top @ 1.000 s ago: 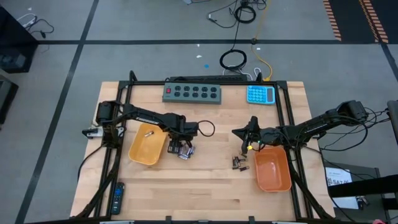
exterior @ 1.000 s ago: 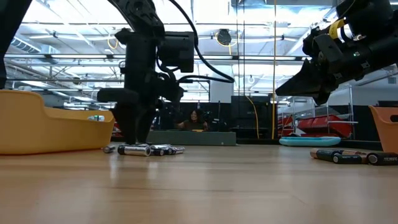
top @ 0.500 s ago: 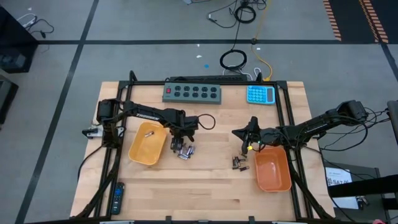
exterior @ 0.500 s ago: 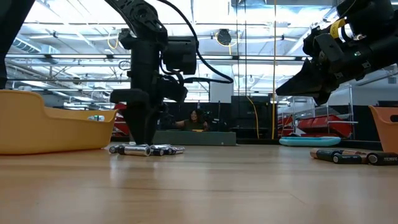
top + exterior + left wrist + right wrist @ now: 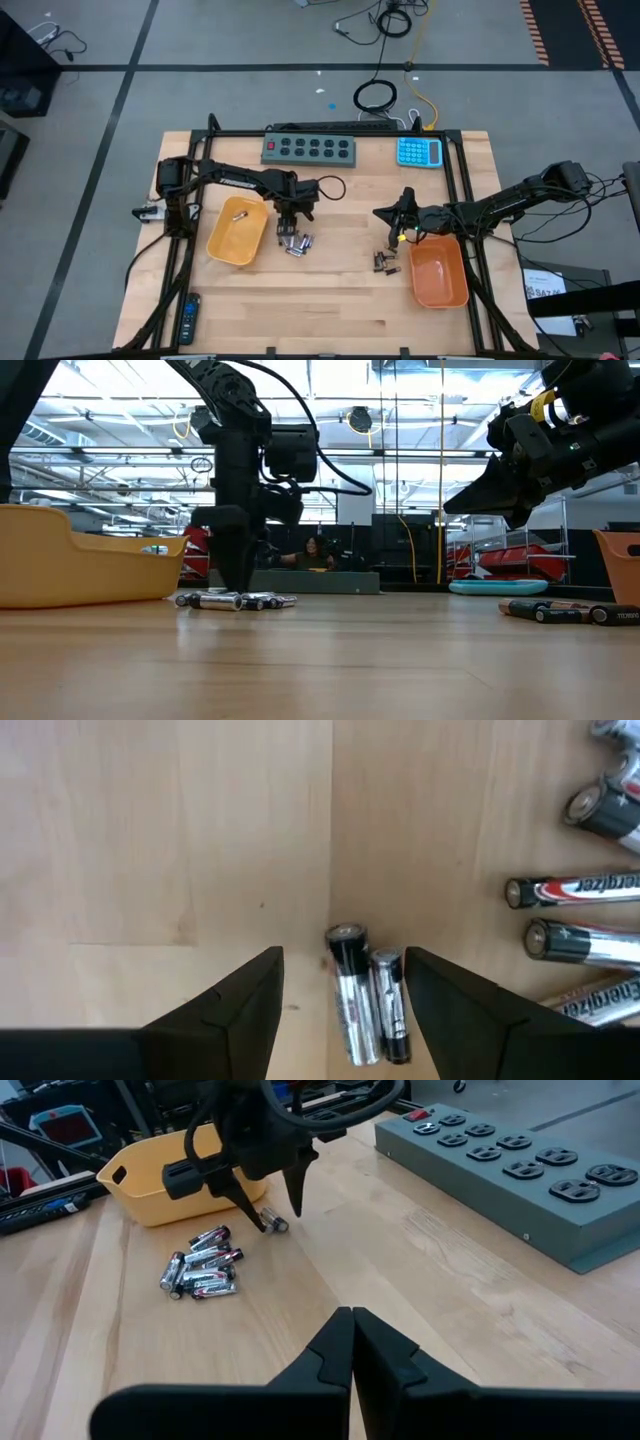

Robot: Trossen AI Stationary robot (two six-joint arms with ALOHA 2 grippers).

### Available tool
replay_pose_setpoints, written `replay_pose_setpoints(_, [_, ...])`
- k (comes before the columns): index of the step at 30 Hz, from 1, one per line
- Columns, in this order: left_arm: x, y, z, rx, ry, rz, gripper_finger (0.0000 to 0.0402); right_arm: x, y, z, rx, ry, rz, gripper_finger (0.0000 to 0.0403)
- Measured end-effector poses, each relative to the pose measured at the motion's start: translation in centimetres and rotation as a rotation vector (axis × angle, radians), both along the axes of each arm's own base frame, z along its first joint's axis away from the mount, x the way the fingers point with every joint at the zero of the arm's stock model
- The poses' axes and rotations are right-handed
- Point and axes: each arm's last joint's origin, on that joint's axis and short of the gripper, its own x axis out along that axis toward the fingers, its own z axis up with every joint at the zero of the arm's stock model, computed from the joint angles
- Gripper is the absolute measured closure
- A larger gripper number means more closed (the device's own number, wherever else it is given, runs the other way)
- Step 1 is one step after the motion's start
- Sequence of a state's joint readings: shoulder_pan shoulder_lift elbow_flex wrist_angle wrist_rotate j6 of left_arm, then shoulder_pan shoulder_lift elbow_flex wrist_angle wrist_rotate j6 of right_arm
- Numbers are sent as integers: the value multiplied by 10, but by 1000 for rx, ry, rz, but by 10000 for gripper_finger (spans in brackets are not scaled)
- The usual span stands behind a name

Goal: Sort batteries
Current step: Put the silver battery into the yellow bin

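My left gripper (image 5: 340, 982) points straight down at the bench (image 5: 330, 300), fingers spread wide, with two batteries (image 5: 365, 1005) lying side by side on the wood between them, not yet pinched. More batteries (image 5: 580, 935) lie loose just beside them, next to the yellow tray (image 5: 237, 232), which holds one battery (image 5: 238, 213). Farther across, my right gripper (image 5: 385, 213) hangs closed and empty above a few dark batteries (image 5: 385, 262) near the orange tray (image 5: 440, 275).
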State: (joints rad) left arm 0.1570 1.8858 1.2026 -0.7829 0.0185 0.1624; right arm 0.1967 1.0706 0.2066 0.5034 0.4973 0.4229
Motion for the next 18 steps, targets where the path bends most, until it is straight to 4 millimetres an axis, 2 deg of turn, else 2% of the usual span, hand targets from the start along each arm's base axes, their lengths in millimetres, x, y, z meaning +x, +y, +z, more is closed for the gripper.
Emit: replay_pose_setpoints(18, [1,3,0,1,-13,258,184,0,0,0,1,-1,0,403])
